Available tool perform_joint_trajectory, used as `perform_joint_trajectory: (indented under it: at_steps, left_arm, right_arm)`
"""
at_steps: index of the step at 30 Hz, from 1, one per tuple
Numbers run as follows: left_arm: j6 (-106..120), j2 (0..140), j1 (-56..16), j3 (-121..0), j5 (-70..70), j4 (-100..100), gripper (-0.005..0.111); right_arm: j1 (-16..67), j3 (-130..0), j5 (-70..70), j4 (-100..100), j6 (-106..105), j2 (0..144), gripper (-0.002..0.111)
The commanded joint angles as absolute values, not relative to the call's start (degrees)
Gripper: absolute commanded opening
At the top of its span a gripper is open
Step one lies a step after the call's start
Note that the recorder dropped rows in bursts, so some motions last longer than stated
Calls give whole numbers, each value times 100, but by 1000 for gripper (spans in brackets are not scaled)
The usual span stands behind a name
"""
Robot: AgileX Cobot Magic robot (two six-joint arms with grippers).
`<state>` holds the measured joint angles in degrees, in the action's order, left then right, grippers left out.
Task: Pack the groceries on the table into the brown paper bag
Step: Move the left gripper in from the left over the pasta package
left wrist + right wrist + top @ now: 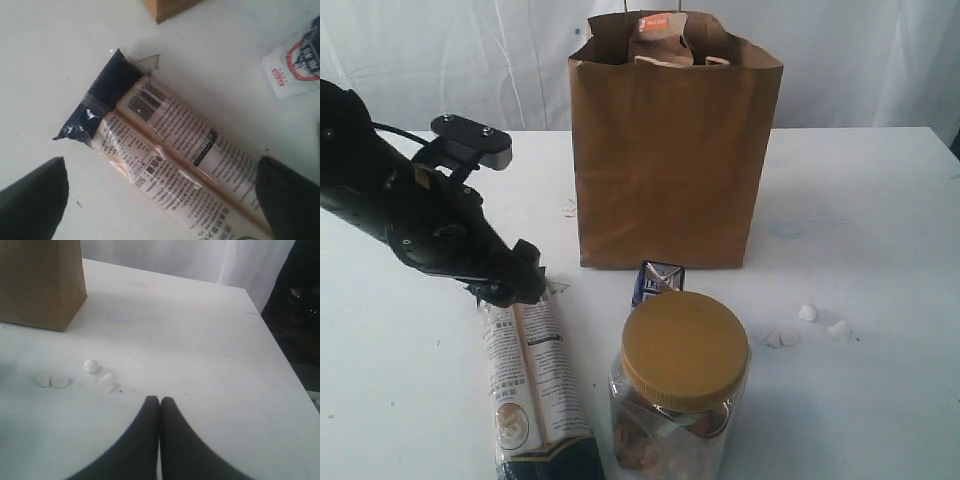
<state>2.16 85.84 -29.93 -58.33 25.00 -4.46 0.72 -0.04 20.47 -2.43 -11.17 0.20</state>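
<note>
The long cream-black packet (533, 380) lies on the white table (880, 230), its dark end toward the brown paper bag (670, 170). My left gripper (517, 285) hovers over that end; in the left wrist view it (161, 161) is open, one finger either side of the packet (170, 145), not touching. The yellow-lidded jar (682, 395) stands at the front, with the small blue-white carton (657, 279) just behind it. The brown pouch with orange label (659, 37) pokes from the bag's top. My right gripper (160, 401) is shut and empty above bare table. The bottle and tub are out of view.
Small white crumbs (807, 312) lie right of the jar, also crumbs (91, 365) ahead of the right gripper. The table's right edge (280, 355) drops off into dark. A white curtain hangs behind the table.
</note>
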Motion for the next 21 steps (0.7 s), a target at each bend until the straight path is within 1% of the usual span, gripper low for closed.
perform_joint_trajectory:
  at_steps: [1,4,7,10,15,19,21]
  left_arm:
    - [1944,8565,-3288,-5804,2975,-965,105]
    - [3716,8565,-3681,-5804,3770,-2032,105]
    - [4647,8542,-3913,-5804,3811,-2722,105]
    - [5452,8531,-3954,-5804,3867,-2759,105]
    - [5304,8531,-3954,-5804,4058,-2909,105]
    - [4777,8531,-3954,-5814,3833,-2998,105]
    - [4939,8531,-3954,-5814,3775,-2998,105]
  right_arm:
    - [98,0,1999,-207,-1173,0,0]
    - [98,0,2009,-207,-1173,0,0]
    - [98,0,2009,-207,-1173,0,0]
    - [98,0,2009,-207,-1173,0,0]
    - [98,0,2009,-207,-1173,0,0]
    - [98,0,2009,-207,-1173,0,0]
    - [98,0,2009,-207,-1173,0,0]
